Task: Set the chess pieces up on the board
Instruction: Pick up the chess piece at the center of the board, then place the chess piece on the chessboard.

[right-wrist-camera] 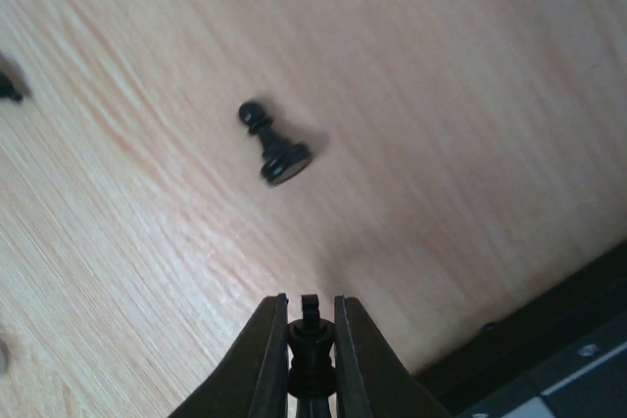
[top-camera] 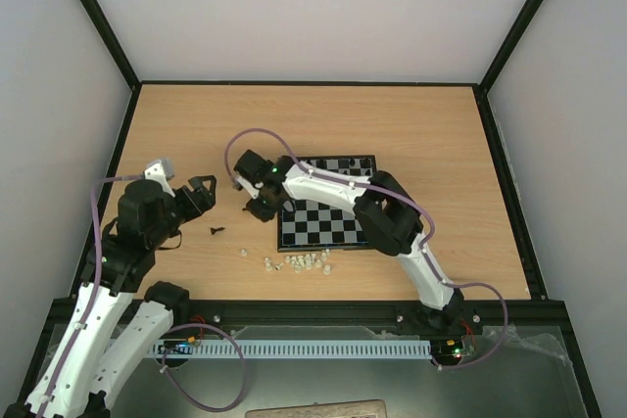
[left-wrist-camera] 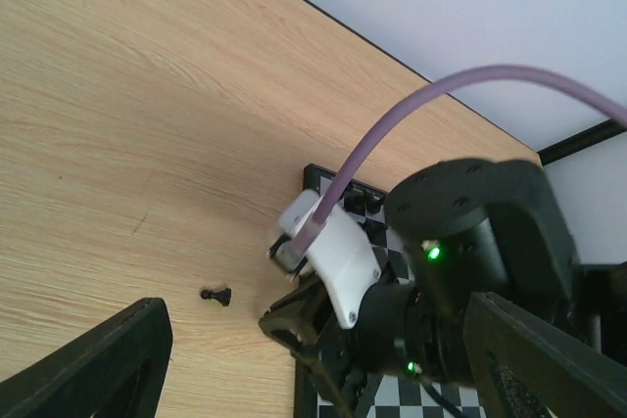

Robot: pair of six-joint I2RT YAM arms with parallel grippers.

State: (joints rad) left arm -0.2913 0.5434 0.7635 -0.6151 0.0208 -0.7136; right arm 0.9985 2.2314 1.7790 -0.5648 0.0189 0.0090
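The right pincer (right-wrist-camera: 310, 305) is clamped on a small black chess piece (right-wrist-camera: 311, 343), above the wooden worktop (right-wrist-camera: 441, 95). A black pawn (right-wrist-camera: 273, 145) lies tipped over farther out. The board (right-wrist-camera: 549, 345) rim fills the lower right corner.

The tabletop (top-camera: 411, 124) is pale honey-coloured wood with fine streaked grain; the board (top-camera: 318, 225) is checkered black and pale grey inside a black rim, and the translucent chessmen (top-camera: 299, 262) are whitish. The chess pieces (top-camera: 217, 231) are plain black, among them the pawn (right-wrist-camera: 272, 144) and the chessman (right-wrist-camera: 311, 340) between the equally black fingers (right-wrist-camera: 265, 349) of the right end effector (right-wrist-camera: 311, 302). The left arm (top-camera: 83, 318) and right arm (top-camera: 318, 186) are white and black with purple cables (left-wrist-camera: 470, 85), a green light (left-wrist-camera: 433, 253) glows on the right arm's black wrist, and the walls (top-camera: 294, 7) are pale grey.
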